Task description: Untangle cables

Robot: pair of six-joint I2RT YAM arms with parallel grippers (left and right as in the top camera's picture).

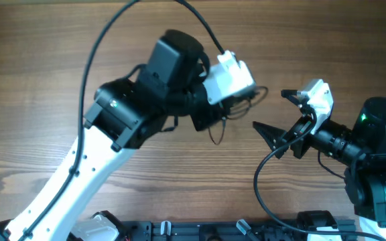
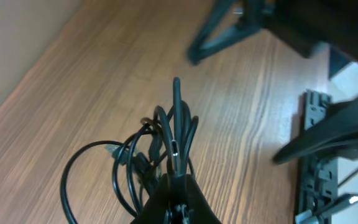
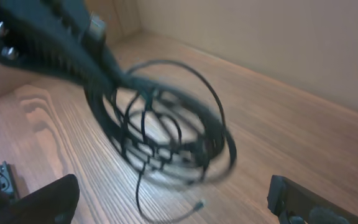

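The left arm (image 1: 112,114) has its jaws fully closed on the cables (image 2: 178,118). In the left wrist view several thin black strands come together and pass into the pinch at 6 o'clock, and the loops spread from there toward 12 and 9 o'clock. I think the bundle is held this way so that it hangs away from the counter (image 1: 39,60) and its loops fall open under their own weight. That would make it easier to see and take hold of the bundle. Whether the lowest loop touches the wood, I cannot tell, because the right wrist view is blurred.

The right arm (image 1: 374,134) waits with its jaws spread as wide as they go, and they hold nothing. In the overhead view they point toward 9 o'clock, at the bundle, and stay near it but apart from it. This looks like a position to receive: one side brings the knot over, so the other can take it as the first lets go.

Relative to the right jaws, in the right wrist view, the cables hang at about 12 o'clock, in front of the opening and not yet between the two fingers. One loose tail with a tiny plug end (image 3: 197,203) drops toward 6 o'clock, the part closest to these jaws. In the overhead view the bundle is mostly hidden under the left wrist, at the centre of the counter.
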